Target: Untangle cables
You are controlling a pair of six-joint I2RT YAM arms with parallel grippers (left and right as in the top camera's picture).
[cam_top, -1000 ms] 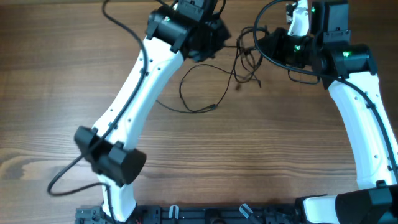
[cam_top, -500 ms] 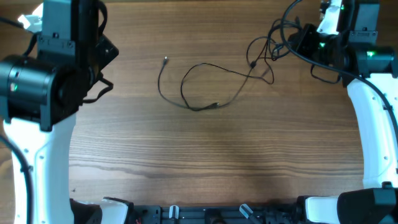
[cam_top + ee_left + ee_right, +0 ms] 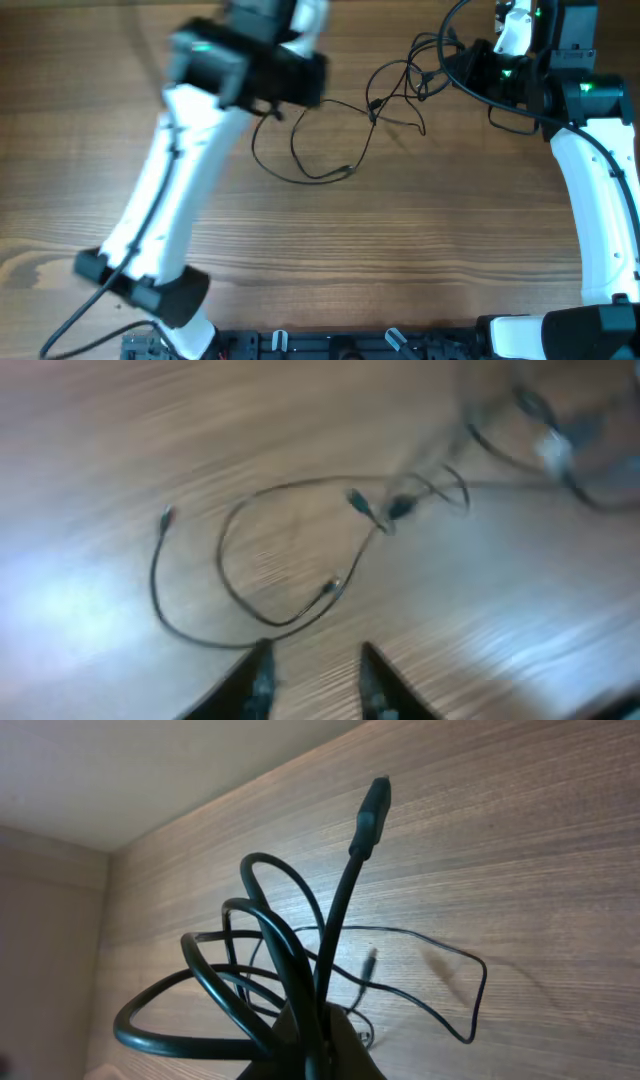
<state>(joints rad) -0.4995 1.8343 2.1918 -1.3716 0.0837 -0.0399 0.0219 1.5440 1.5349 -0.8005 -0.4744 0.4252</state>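
Observation:
The cables lie as thin black wires on the wooden table. One wide loop (image 3: 310, 179) rests at mid-table and runs right into a knot (image 3: 372, 106). In the left wrist view the same loop (image 3: 250, 615) lies just ahead of my left gripper (image 3: 317, 682), which is open, empty and above the wood. Small plug tips (image 3: 357, 501) show near the knot. My right gripper (image 3: 462, 68) is at the back right, shut on a bunch of cable loops (image 3: 270, 950). One plug end (image 3: 375, 805) sticks up from the bunch, and a thin strand (image 3: 470, 990) trails onto the table.
My left arm (image 3: 165, 210) crosses the table's left half, blurred, and its wrist block (image 3: 250, 65) covers the loop's far left end. The right arm (image 3: 600, 200) runs along the right side. A black rail (image 3: 330, 345) lines the front edge.
My left arm has swung in from the far left to the loop's back end, and its jaws have opened. The right gripper has shifted slightly left with its bunch.

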